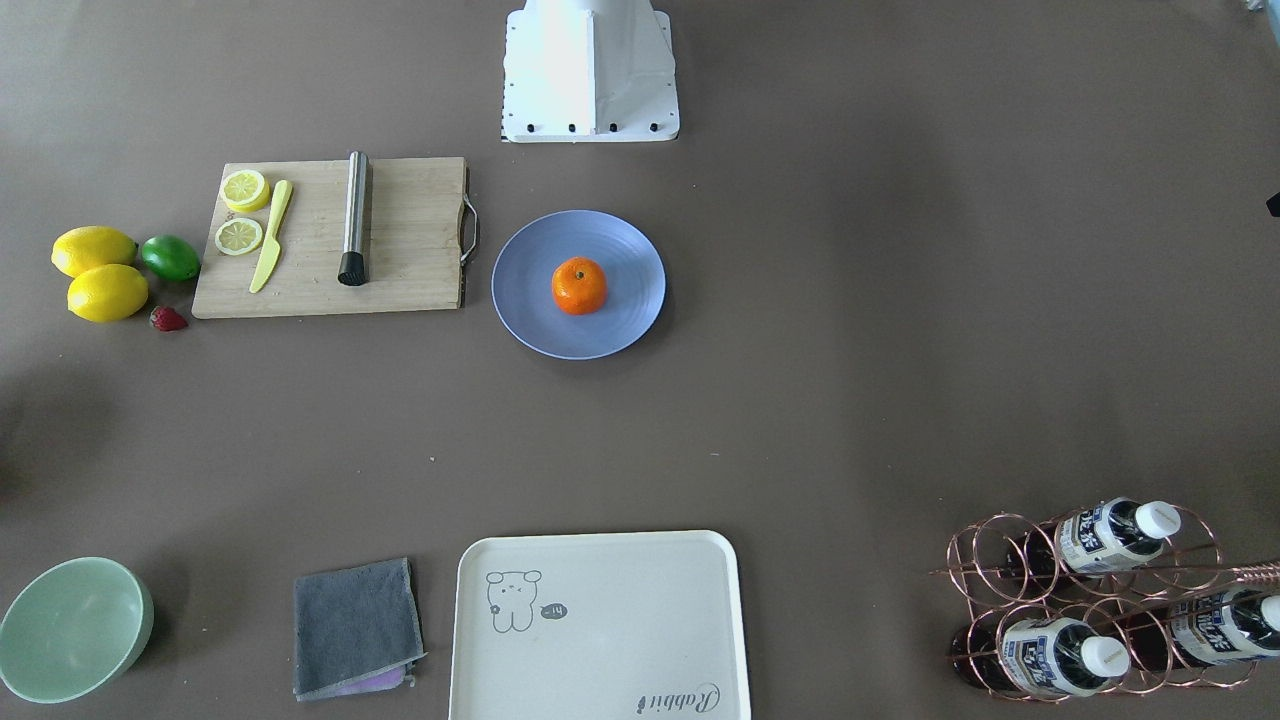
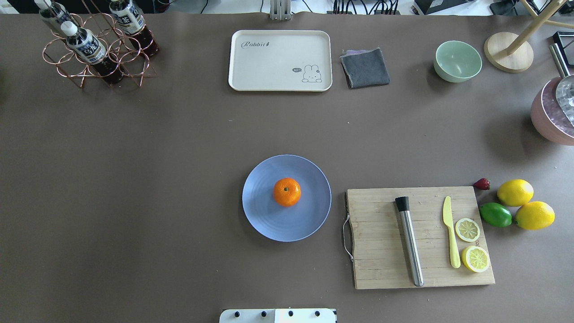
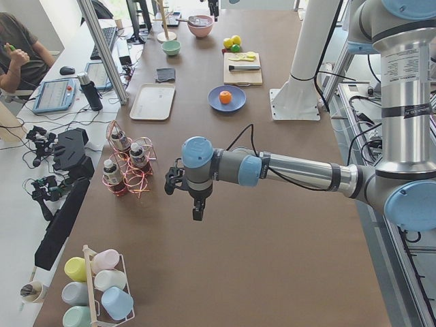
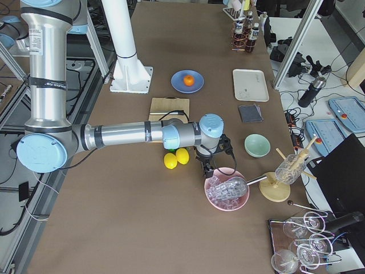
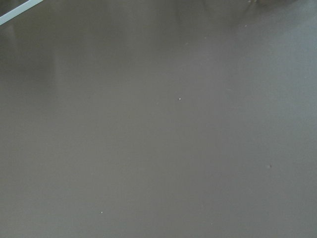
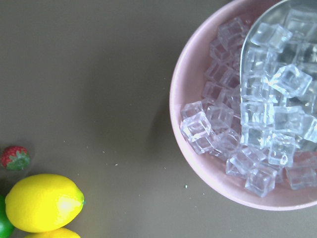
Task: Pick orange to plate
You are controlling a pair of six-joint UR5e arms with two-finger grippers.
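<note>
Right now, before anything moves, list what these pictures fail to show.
Left gripper: only in the left side view, small; open or shut unclear.
Right gripper: only in the two side views; same doubt.
Ice bowl: cut off by the overhead view's right edge.
Bottle labels: too small to read in the front view.
Orange underside: hidden against the plate.

even, bright light; soft shadows; wrist views slightly blurred.
</note>
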